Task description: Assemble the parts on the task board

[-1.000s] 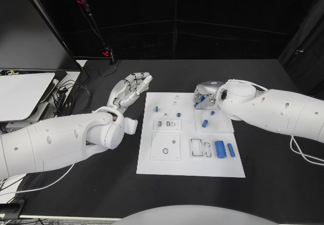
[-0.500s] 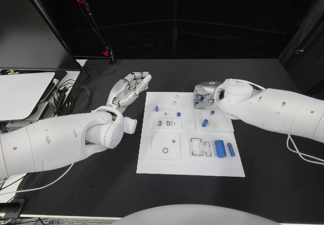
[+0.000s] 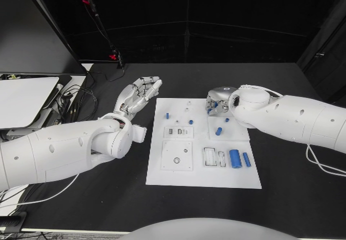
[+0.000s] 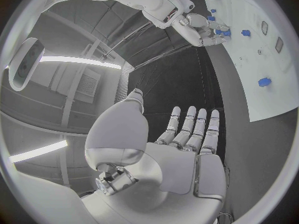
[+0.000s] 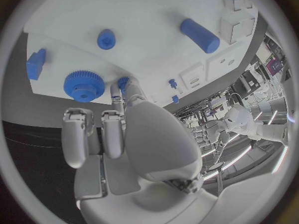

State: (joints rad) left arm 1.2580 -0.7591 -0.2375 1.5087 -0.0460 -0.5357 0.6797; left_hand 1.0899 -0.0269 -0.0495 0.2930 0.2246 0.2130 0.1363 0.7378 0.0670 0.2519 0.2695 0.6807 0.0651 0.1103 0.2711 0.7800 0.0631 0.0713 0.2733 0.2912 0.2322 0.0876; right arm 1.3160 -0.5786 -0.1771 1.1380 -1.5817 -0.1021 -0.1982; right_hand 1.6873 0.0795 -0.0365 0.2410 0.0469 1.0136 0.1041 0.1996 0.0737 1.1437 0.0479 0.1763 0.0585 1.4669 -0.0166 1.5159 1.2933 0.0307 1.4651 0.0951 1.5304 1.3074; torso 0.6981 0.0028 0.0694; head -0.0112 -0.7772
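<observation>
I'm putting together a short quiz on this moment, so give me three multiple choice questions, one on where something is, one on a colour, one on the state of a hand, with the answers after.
1. Where is the left hand?
A. Over the black table, beside the task board's far left corner
B. On the big blue cylinder
C. Off the table's near edge

2. What colour is the gear lying by the right hand's fingertips?
A. Red
B. Blue
C. Grey

3. How is the left hand set?
A. Closed on a part
B. Curled into a fist
C. Flat, fingers straight, holding nothing

Answers: 1 A, the head view shows it just off the task board, over bare table. 2 B, the right wrist view shows a blue toothed wheel on the white board. 3 C, the left wrist view shows its fingers stretched out, empty.
</observation>
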